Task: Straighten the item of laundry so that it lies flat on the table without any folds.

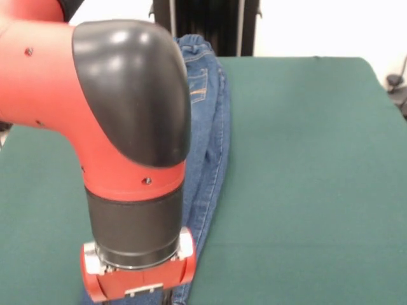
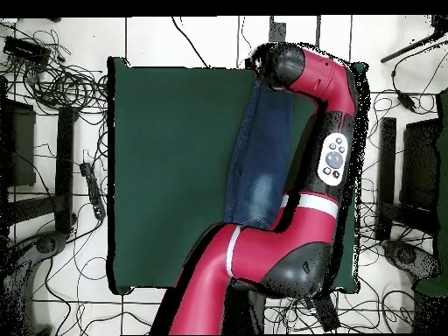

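Note:
The item of laundry (image 1: 213, 136) is a pair of blue jeans lying in a long narrow strip on the green table (image 1: 318, 165). Its gathered waistband is at the far end, and one leg seems to lie over the other. My arm's big red and black wrist fills the left of the front view and hides part of the jeans. My gripper (image 1: 166, 299) is cut off by the bottom edge, down at the near cuff end. Overhead, the jeans (image 2: 261, 157) run up the table (image 2: 166, 175) to the wrist (image 2: 276, 66), which hides the gripper.
In the overhead view my arm (image 2: 328, 157) runs along the right side of the table beside the jeans. Cables (image 2: 61, 83) and dark stands (image 2: 66, 157) lie on the floor around the table. In the front view a black post (image 1: 203, 22) rises behind the far edge.

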`<state>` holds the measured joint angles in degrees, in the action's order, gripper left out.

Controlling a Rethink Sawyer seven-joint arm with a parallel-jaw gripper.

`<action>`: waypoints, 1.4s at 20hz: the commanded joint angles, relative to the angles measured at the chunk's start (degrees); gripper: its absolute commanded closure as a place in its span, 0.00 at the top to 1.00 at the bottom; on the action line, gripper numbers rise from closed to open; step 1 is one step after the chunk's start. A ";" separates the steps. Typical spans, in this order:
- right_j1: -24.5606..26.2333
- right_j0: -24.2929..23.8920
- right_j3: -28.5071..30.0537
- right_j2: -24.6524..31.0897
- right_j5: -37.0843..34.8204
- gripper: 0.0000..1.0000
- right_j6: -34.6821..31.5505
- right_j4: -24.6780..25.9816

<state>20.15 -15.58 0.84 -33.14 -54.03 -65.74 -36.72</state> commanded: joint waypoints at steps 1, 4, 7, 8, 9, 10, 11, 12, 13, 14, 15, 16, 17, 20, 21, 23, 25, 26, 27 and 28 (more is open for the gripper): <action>-3.09 0.69 5.86 -8.13 -14.16 1.00 -21.00 -5.13; -3.68 0.29 5.67 -11.45 -19.64 1.00 -20.43 -6.06; -3.72 -0.25 5.75 -14.15 -23.67 1.00 -20.23 -6.46; -3.60 -0.53 5.49 -15.20 -24.52 1.00 -20.10 -6.72; -3.48 -0.82 5.23 -16.26 -25.36 1.00 -19.97 -6.98; -3.54 -0.84 5.30 -16.56 -25.79 1.00 -19.87 -6.99; -3.65 -0.82 5.47 -16.89 -26.43 1.00 -19.46 -6.72; -3.77 -0.81 5.64 -17.21 -27.07 1.00 -19.05 -6.46; -3.89 -0.70 5.96 -17.11 -27.09 1.00 -18.57 -5.99; -4.02 -0.60 6.27 -17.01 -27.12 1.00 -18.10 -5.53; -4.44 -0.21 7.46 -15.71 -26.19 1.00 -17.00 -4.07; -4.62 0.16 8.56 -14.61 -25.35 1.00 -16.24 -3.00; -5.43 0.79 10.57 -12.75 -24.29 1.00 -15.48 -1.54; -7.52 2.31 15.98 -8.59 -21.47 1.00 -13.34 1.92; -8.04 2.64 17.40 -7.37 -20.51 1.00 -12.31 2.66; -9.53 3.34 20.69 -5.35 -18.97 1.00 -10.80 4.19; -11.00 3.81 23.51 -3.41 -17.56 1.00 -9.64 5.24; -12.07 4.15 25.48 -2.29 -16.64 1.00 -8.70 6.01; -12.70 4.29 26.49 -1.63 -16.02 1.00 -8.03 6.55; -13.74 4.56 28.36 -0.78 -15.25 1.00 -7.40 7.10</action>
<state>10.07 -14.26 11.85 -43.61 -73.92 -67.87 -33.49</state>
